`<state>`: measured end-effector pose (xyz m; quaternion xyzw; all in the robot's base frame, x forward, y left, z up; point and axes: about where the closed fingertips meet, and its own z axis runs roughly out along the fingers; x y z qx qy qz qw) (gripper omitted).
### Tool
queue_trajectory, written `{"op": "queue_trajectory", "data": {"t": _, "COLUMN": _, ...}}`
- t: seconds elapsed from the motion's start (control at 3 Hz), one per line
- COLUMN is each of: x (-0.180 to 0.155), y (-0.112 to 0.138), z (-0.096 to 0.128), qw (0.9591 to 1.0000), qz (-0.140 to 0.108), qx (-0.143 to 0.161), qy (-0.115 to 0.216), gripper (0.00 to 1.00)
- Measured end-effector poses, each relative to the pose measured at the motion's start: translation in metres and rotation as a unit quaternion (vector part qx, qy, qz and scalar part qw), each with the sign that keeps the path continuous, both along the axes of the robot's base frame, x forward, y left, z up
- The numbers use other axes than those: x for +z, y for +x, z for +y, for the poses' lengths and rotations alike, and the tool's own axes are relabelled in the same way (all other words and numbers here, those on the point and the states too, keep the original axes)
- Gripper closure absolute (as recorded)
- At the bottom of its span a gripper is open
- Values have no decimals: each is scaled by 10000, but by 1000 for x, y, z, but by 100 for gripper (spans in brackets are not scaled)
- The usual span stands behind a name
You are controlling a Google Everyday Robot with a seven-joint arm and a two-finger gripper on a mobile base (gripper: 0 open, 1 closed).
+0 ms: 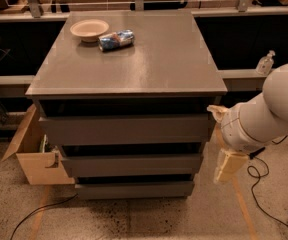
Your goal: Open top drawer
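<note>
The grey cabinet (134, 59) stands in the middle with three stacked drawers. The top drawer (126, 129) is the widest, with a plain flat grey front and no handle. It sits pushed in under the cabinet top, with a dark gap above it. My gripper (227, 165) hangs at the end of the white arm (269, 114), just right of the cabinet's right side, level with the middle drawer (131, 164). It touches no drawer. The bottom drawer (134, 189) is also pushed in.
A beige bowl (89, 30) and a crumpled blue-and-white packet (116, 40) lie at the cabinet top's back left. An open cardboard box (34, 156) stands at the cabinet's left on the floor. Cables run over the speckled floor (149, 219). A bottle (265, 64) stands on the right ledge.
</note>
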<state>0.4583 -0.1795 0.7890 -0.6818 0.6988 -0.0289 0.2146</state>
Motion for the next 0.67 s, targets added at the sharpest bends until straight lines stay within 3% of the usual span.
{"op": "queue_trajectory", "data": {"t": 0.67, "x": -27, "y": 30, "z": 2, "qw": 9992, "qz": -202, "qx": 343, "qy": 103, "gripper": 0}}
